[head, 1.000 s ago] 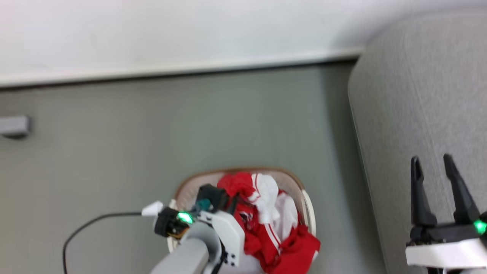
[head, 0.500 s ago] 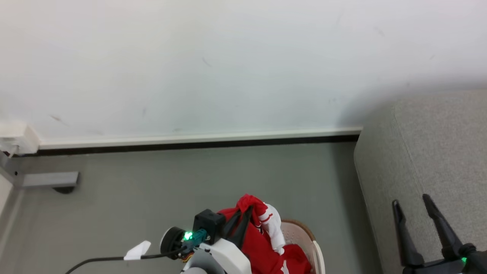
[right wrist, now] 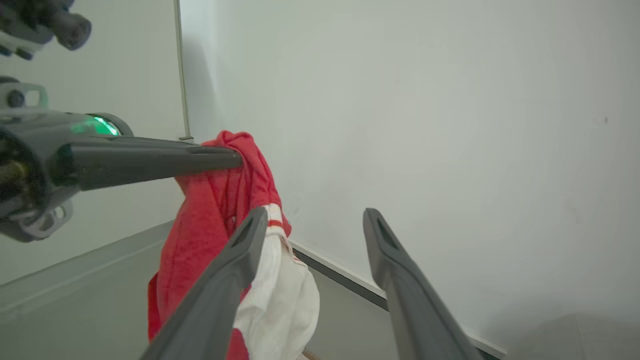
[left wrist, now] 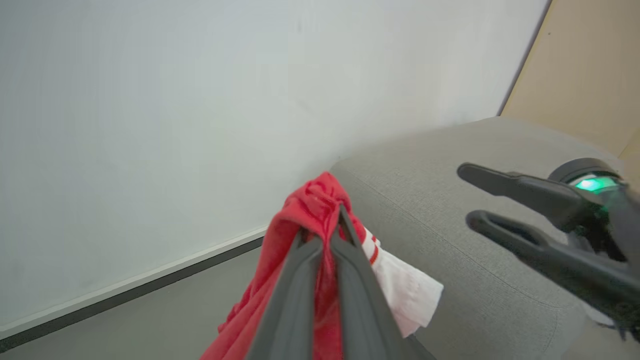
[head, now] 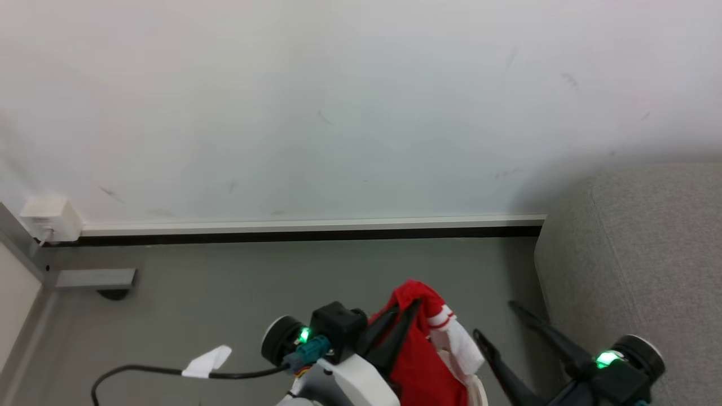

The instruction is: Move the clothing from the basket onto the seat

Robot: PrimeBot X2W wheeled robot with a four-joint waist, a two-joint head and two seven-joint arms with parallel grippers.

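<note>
Head view: the left claw [head: 414, 304] is seen clamped shut on the clothing [head: 420, 361], a red garment with white striped trim. The fabric is pinched at its top between the two fingers and hangs below them. The right claw [head: 493, 319] is held spread wide, with nothing between its fingers, just to the right of the left claw. The seat [head: 637, 254], grey and woven, lies beyond the right claw, further right. From the right wrist view, a white part of the garment is seen behind that claw's left finger; whether it is touched cannot be told. A pale wall [head: 338, 113] is faced by both claws.
</note>
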